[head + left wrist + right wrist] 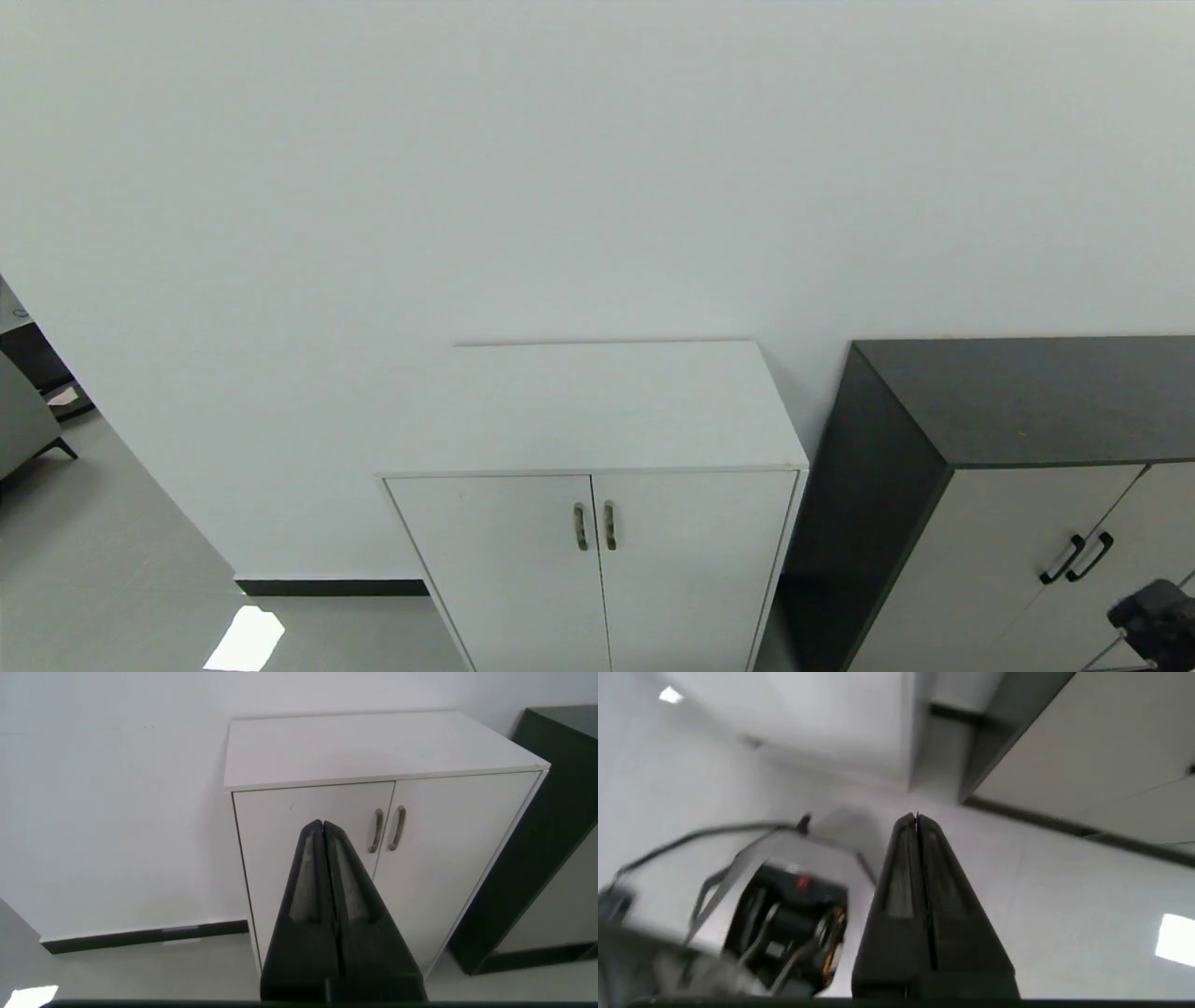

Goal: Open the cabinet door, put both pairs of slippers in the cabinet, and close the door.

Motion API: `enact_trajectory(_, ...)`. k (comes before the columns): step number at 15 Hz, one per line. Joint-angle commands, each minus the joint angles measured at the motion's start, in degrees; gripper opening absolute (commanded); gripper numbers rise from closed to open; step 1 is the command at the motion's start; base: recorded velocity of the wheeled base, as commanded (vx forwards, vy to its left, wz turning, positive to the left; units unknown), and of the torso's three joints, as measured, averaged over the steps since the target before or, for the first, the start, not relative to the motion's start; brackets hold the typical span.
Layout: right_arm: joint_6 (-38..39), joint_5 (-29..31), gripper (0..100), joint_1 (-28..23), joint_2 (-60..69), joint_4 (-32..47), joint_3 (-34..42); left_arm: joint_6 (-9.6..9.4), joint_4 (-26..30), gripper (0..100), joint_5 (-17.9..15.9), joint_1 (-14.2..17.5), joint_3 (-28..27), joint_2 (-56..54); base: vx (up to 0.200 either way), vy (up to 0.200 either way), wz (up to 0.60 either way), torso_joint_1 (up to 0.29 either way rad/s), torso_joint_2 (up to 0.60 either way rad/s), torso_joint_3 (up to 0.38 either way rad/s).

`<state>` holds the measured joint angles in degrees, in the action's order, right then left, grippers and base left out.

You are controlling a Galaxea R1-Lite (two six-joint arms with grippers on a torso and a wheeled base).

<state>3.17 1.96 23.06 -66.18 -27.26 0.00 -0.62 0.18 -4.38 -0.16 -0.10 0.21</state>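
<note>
Head view: white cabinet stands against the wall, both doors shut, the two handles side by side at the middle seam. Dark cabinet just beside it on the right, doors also shut. Dark bit of the right arm low at the right edge, in front of the dark cabinet.

Left wrist view: left gripper held up, aimed at the white cabinet's left door, well apart from it. Fingers pressed together, holding nothing. Handles untouched.

Right wrist view: right gripper pointing down over the floor, near the dark cabinet's foot. Fingers pressed together, holding nothing.
</note>
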Motion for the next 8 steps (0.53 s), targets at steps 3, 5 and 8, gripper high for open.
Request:
enact_trajectory(3, -0.2, -4.0, 0, 0.0, 23.1, 17.7, 0.0, 0.01, 0.0, 0, 0.0, 0.0, 0.1, 0.1, 0.0, 0.0, 0.0, 0.0, 0.0, 0.0)
enact_trajectory(5, -0.6, -4.0, 0, 0.1, 32.3, 25.2, -0.1, 0.01, 0.0, 0, 0.0, 0.0, 0.0, 0.0, 0.0, 0.0, 0.0, 0.0, 0.0, 0.0)
enact_trajectory(8, -0.8, -4.2, 0, -1.2, 37.1, 27.4, -1.0, 0.01, 0.0, 0, 0.0, 0.0, 0.0, 0.1, 0.0, 0.0, 0.0, 0.0, 0.0, 0.0)
